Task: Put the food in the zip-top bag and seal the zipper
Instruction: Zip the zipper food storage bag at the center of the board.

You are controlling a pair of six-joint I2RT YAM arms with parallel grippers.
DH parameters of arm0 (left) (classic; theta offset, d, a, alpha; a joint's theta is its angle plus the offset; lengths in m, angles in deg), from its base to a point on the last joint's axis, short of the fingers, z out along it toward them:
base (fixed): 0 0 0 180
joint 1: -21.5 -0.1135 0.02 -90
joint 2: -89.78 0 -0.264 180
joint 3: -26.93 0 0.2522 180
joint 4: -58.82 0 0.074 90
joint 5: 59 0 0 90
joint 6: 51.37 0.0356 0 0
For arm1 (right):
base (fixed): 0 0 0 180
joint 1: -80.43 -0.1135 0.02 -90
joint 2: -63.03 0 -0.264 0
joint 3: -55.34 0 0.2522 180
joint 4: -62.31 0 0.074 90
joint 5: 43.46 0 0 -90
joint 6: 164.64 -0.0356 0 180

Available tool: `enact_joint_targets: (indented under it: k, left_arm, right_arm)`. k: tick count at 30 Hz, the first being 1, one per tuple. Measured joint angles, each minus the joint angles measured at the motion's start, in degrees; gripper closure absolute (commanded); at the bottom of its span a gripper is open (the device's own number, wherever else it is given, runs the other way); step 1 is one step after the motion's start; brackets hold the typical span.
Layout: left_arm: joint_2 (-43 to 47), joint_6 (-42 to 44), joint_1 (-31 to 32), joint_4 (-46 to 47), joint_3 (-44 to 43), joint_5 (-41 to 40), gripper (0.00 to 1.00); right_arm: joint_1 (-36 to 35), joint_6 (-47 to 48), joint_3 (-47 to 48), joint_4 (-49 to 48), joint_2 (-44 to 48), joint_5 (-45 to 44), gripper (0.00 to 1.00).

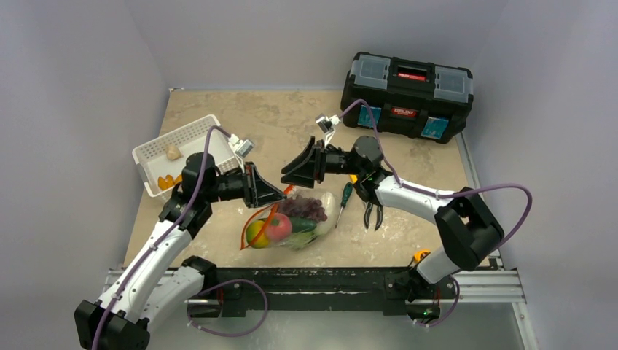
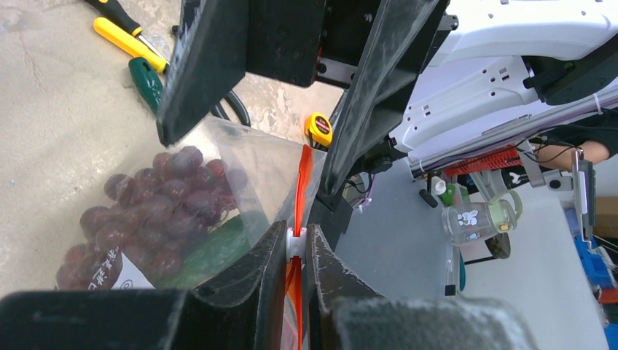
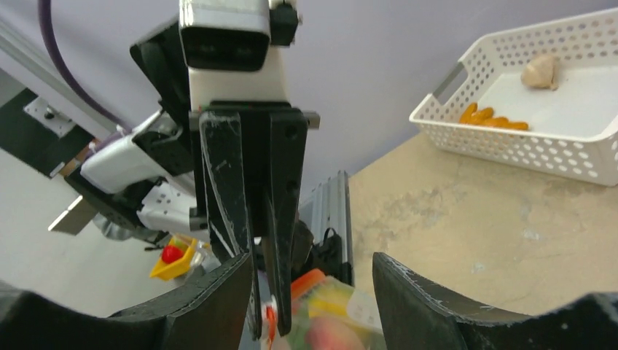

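Note:
The clear zip-top bag (image 1: 310, 222) lies at the table's middle and holds the dark red grapes (image 1: 306, 208), the pink-red peach (image 1: 278, 227), a green-yellow round fruit (image 1: 255, 233) and the cucumber (image 1: 302, 224). My left gripper (image 1: 279, 195) is shut on the white slider of the orange-red zipper (image 2: 302, 179), with the pads (image 2: 271, 251) pinching it from both sides. The grapes (image 2: 153, 211), the cucumber (image 2: 211, 251) and the white label (image 2: 120, 275) show through the plastic. My right gripper (image 1: 286, 177) is open and empty, facing the left one just above the bag's mouth (image 3: 342, 302). The cabbage is visible in the bag.
A white slotted basket (image 1: 178, 149) stands at the back left. A black toolbox (image 1: 407, 95) stands at the back right. A green screwdriver (image 1: 344, 198) and pliers (image 1: 373, 213) lie right of the bag. A yellow tape measure (image 2: 319, 129) lies near the front edge.

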Motion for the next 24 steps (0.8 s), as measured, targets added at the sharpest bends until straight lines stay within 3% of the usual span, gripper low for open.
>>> enact_joint_targets:
  k: [9, 18, 24]
  left_arm:
    - [0.3, 0.0, -0.2, 0.6, 0.0, -0.1, 1.0]
    - [0.3, -0.4, -0.2, 0.7, 0.0, -0.1, 1.0]
    - [0.3, -0.5, -0.2, 0.7, 0.0, -0.2, 1.0]
  right_arm:
    - [0.0, -1.1, 0.0, -0.9, -1.3, 5.5, 0.66]
    - [-0.1, -3.0, -0.6, -4.4, -1.9, 6.4, 0.61]
    - [-0.2, -4.1, -2.2, -7.0, -2.0, 7.4, 0.64]
